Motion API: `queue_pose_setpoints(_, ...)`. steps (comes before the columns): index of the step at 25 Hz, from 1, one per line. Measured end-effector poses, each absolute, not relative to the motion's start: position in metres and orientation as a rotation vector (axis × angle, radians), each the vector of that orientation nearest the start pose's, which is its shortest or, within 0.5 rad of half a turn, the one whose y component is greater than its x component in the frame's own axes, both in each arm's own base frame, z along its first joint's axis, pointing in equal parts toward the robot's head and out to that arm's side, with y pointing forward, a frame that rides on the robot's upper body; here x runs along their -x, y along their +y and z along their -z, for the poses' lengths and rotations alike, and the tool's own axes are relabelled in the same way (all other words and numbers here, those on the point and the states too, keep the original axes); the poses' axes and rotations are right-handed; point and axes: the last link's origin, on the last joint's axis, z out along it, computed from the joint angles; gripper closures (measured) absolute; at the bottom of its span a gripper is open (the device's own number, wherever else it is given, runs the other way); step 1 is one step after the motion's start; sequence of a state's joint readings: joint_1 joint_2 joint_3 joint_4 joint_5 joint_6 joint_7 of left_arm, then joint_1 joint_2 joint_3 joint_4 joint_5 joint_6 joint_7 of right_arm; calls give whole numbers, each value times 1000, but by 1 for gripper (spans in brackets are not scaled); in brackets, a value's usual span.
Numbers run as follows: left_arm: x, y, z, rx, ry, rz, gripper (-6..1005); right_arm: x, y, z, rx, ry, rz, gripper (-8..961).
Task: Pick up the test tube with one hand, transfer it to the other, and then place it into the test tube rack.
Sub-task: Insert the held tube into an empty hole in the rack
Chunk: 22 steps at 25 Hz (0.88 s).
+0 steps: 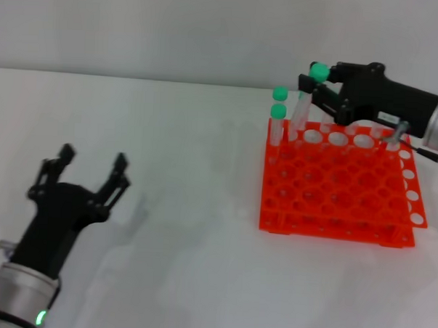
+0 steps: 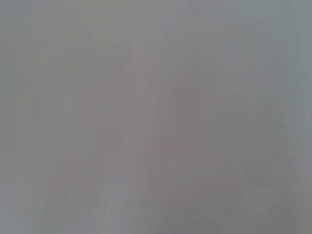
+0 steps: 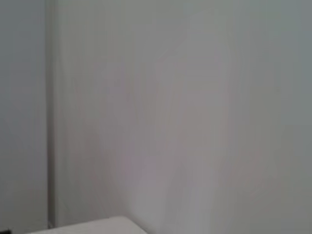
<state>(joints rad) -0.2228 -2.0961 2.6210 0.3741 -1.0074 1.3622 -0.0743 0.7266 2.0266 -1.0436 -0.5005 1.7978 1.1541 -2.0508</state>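
Currently, at the upper right of the head view, the right hand (image 1: 314,90) clamps a green-capped test tube (image 1: 303,102), tilted above the back row of the orange test tube rack (image 1: 334,185), beside two tubes (image 1: 278,117) already standing there. Straightening the tube over an empty hole before lowering seems wise. At lower left, the left hand (image 1: 88,171) hangs spread and empty over the white table (image 1: 177,133).

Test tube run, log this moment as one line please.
phase: placing | right tool: shut on test tube, tilted over rack's far row | test tube rack: two capped tubes at far-left corner | left tool: open, moving near left
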Motion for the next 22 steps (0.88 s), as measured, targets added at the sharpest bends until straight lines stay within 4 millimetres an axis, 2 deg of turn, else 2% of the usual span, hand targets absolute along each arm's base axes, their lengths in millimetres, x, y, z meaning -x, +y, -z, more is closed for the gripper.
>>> queue_pose_setpoints(6,314,253,49,1599,-570,847,120,-178,431,10,2384,257,-804,707)
queue_pose_setpoints(22,315,256,47,1601,-561,842,120,-193,430,16,2369,327,-746,707)
